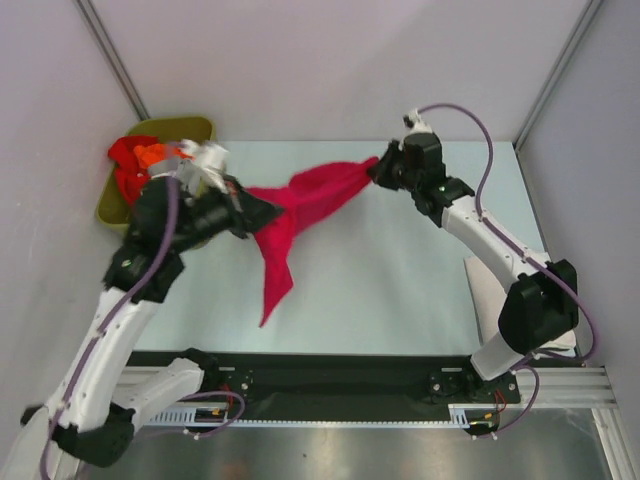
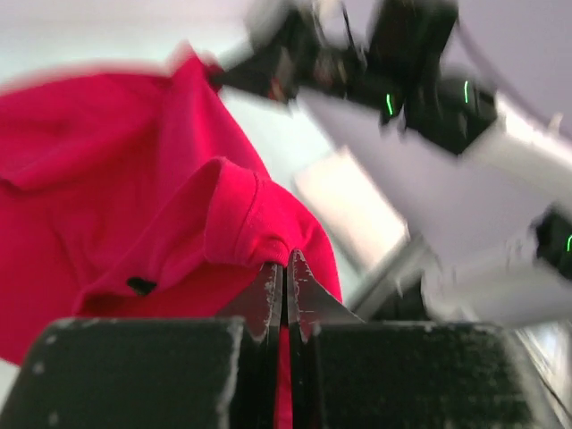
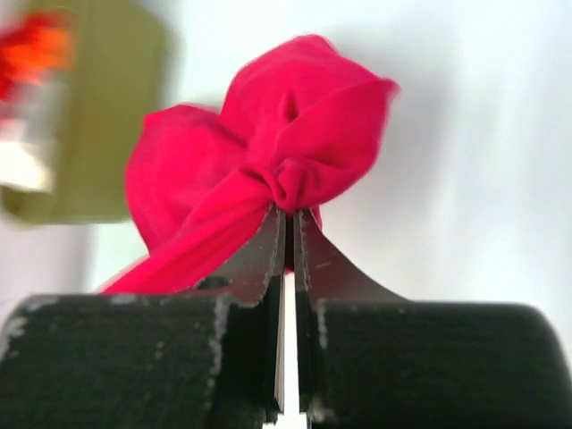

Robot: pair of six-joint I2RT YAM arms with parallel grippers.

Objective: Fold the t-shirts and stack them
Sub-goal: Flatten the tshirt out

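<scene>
A crimson-red t-shirt (image 1: pixel 300 205) hangs stretched in the air between my two grippers, its loose end drooping toward the table. My left gripper (image 1: pixel 268 212) is shut on one end of it; in the left wrist view the cloth (image 2: pixel 134 206) bunches at the closed gripper (image 2: pixel 286 259). My right gripper (image 1: pixel 377 170) is shut on the other end; in the right wrist view the shirt (image 3: pixel 259 170) is pinched at the gripper (image 3: pixel 288 214). More t-shirts, red and orange (image 1: pixel 135 160), lie heaped in the bin at back left. An off-white folded cloth (image 1: pixel 490 300) lies at the right, partly hidden by my right arm.
The olive-green plastic bin (image 1: pixel 195 128) stands at the back left corner against the wall. Light walls close the table on the left, back and right. The pale table top (image 1: pixel 380 280) spreads beneath the hanging shirt.
</scene>
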